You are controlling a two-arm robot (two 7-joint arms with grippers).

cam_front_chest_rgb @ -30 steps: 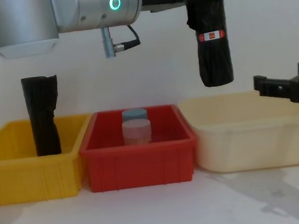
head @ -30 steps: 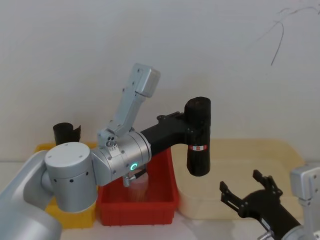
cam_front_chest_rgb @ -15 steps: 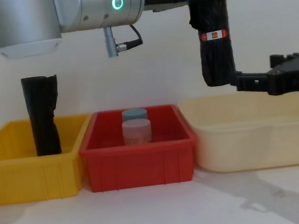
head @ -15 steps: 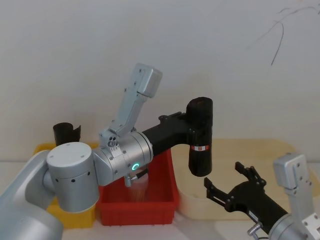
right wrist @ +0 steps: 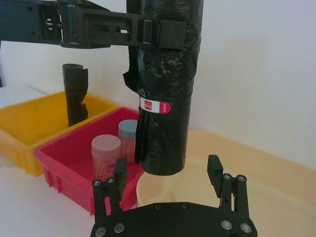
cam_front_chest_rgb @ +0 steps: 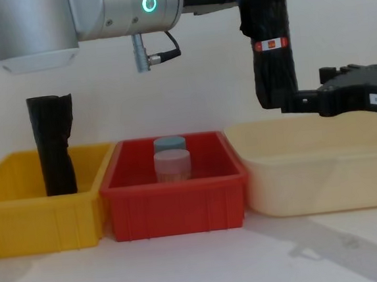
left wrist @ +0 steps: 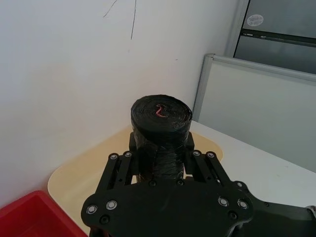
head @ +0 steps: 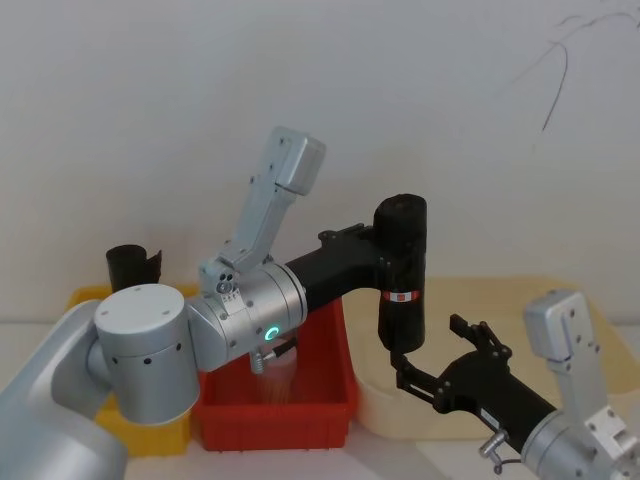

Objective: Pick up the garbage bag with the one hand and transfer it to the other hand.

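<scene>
The garbage bag [head: 402,270], a black roll with a red-and-white label band, hangs upright in the air above the cream tray. My left gripper [head: 392,262] is shut on its upper half, and the roll [left wrist: 160,126] stands clamped between that gripper's fingers [left wrist: 132,144]. My right gripper [head: 436,350] comes in from the lower right and is open. Its two fingertips [right wrist: 120,169] stand on either side of the bag's [right wrist: 165,98] lower end, apart from it. From the chest, the right gripper [cam_front_chest_rgb: 308,92] sits level with the bottom of the bag [cam_front_chest_rgb: 271,48].
A yellow bin [cam_front_chest_rgb: 24,224] on the left holds a ragged black roll [cam_front_chest_rgb: 54,153]. The red bin [cam_front_chest_rgb: 182,214] in the middle holds two lidded jars [cam_front_chest_rgb: 172,165]. A cream tray [cam_front_chest_rgb: 324,185] lies below the bag and the right gripper.
My right gripper has moved left and up, from beside the cream tray to the bag's lower end, staying open. The left arm has held the bag almost still.
</scene>
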